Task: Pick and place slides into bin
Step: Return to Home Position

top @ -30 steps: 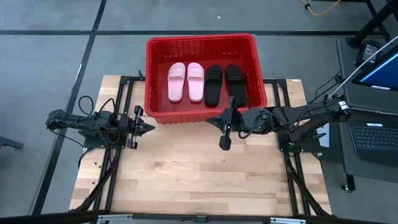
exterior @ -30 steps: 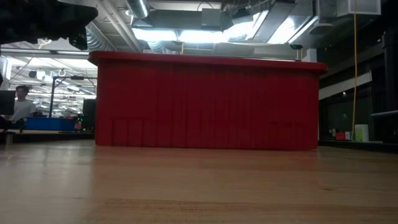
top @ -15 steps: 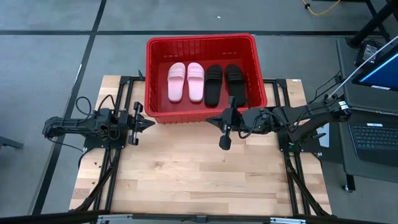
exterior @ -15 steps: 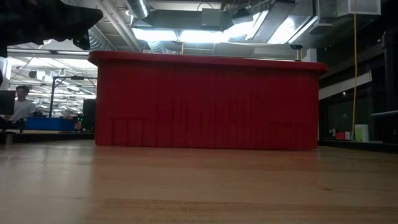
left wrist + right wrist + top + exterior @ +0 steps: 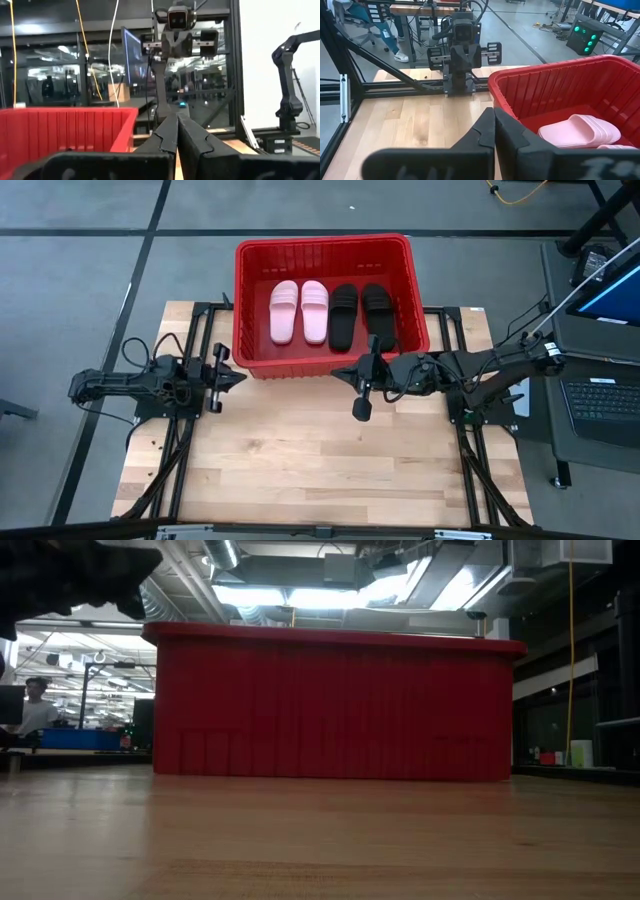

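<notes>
1. The four slides are located inside the red bin (image 5: 322, 241), which stands at the far middle of the wooden table (image 5: 320, 470). The pink slides (image 5: 285, 312) are laid on the left and the black slides (image 5: 343, 317) on the right. No slide is seen on the table top.
2. All four slides are laid side by side, with each long axis running near to far.
3. The left gripper (image 5: 235, 377) is placed just near of the bin's near left corner, with its tips pointed right. In the left wrist view the fingers (image 5: 167, 132) are pressed together, and nothing is held between them.
4. The right gripper (image 5: 342, 373) is placed just near of the bin's near wall, on the near side of the black slides, with its tips pointed left. In the right wrist view its fingers (image 5: 485, 131) are likewise closed together on nothing.
5. The two grippers are aimed at each other along a left-right line, with a clear gap between them.
6. The slides lie to the far side of both grippers, behind the bin wall. The right gripper is the nearer of the two to the black slides.
7. Placement is judged complete. Withdrawal is judged best directed outward, left for the left arm and right for the right arm. The bin wall on the far side is the only obstacle to be cleared.
</notes>
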